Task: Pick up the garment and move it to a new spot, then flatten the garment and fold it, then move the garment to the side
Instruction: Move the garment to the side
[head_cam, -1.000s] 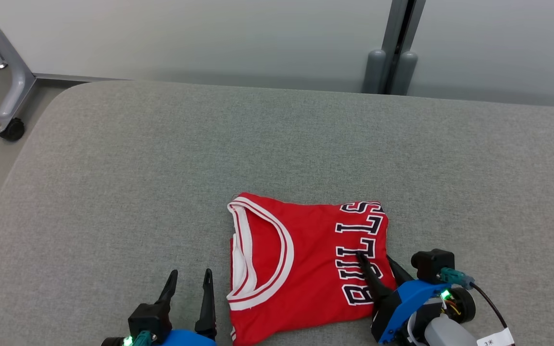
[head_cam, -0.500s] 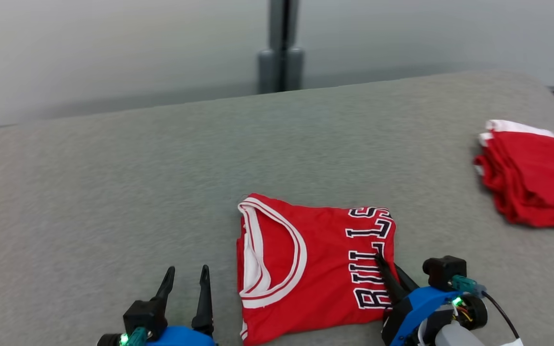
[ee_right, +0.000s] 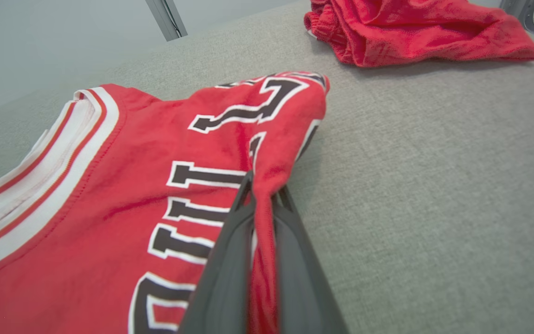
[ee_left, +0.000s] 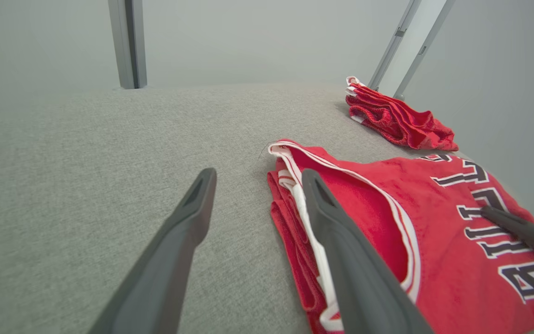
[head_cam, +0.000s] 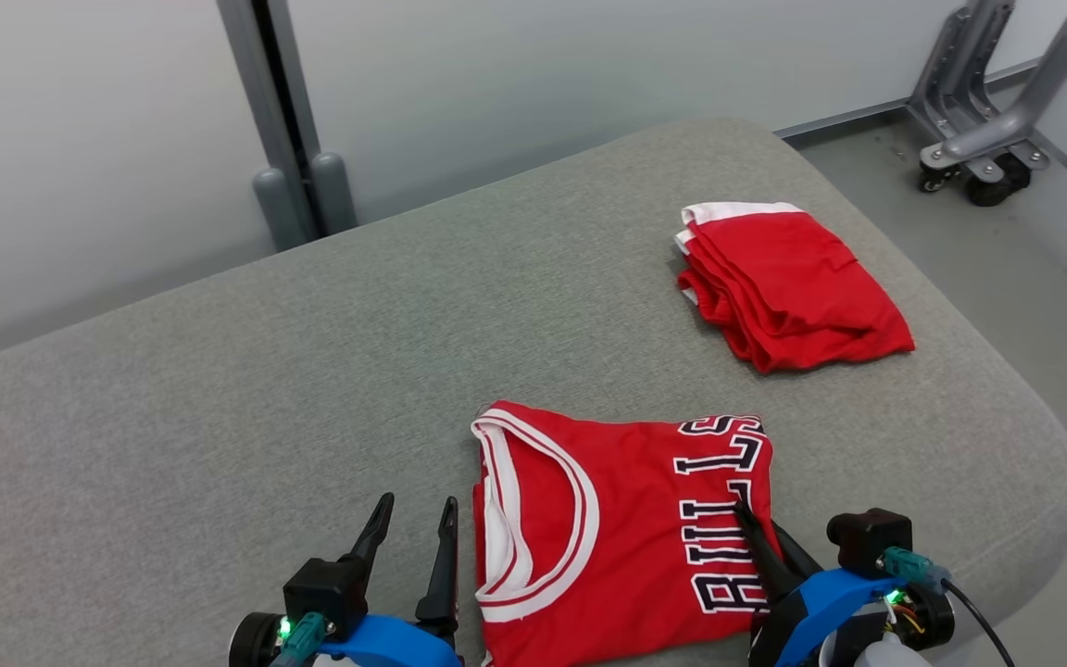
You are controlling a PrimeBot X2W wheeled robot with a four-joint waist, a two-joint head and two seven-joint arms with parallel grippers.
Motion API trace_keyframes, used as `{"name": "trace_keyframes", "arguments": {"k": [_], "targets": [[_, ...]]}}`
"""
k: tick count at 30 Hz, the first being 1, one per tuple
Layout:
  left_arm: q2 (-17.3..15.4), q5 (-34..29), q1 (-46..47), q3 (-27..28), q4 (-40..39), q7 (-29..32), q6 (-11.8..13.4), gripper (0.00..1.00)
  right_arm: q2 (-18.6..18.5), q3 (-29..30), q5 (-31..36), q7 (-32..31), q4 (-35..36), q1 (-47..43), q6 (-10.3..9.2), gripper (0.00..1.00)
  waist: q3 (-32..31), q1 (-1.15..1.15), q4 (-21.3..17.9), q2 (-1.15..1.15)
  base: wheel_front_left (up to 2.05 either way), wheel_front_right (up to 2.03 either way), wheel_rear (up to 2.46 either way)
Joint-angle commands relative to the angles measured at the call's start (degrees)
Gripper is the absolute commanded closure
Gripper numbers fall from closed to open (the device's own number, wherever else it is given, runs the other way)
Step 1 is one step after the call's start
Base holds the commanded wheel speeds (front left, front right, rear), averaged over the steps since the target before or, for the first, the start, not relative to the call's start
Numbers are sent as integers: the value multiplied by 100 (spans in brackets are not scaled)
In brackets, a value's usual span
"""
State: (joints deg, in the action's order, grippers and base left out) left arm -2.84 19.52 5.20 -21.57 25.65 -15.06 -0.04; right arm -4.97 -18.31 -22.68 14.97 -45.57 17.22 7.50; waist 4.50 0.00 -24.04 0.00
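Final move-aside step, likely: right gripper [ee_right: 263, 188] pinched the jersey's [head_cam: 617, 519] edge; left gripper [head_cam: 419, 505] gaped empty beside the jersey. Next: lift it sideways.

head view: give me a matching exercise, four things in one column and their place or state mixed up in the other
Things
1. jersey
2. folded red garment
3. left gripper
4. right gripper

Places or states
a. shut on the jersey's lettered edge
b. lying apart, far right
c. open, beside the jersey
d. folded, lettering up, nearest the robot

Pairs: 1-d, 2-b, 3-c, 4-a
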Motion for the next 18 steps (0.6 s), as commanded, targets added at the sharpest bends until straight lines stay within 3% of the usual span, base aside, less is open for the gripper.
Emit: {"name": "trace_keyframes", "arguments": {"k": [1,11,18], "targets": [[-11,21,100,-50,-2,-12,3,0,-60,-2,-18,25,52,-29,-2,100,-60,0,-118,0,0,0,0],[-10,39,-26,-85,79,-11,25,0,-198,-58,41,25,116,323,-2,100,-9,0,-32,0,0,0,0],[-11,-139,67,-60,252,-12,-12,0,-625,-394,154,-98,-261,1586,-2,100,173,0,239,0,0,0,0]]}}
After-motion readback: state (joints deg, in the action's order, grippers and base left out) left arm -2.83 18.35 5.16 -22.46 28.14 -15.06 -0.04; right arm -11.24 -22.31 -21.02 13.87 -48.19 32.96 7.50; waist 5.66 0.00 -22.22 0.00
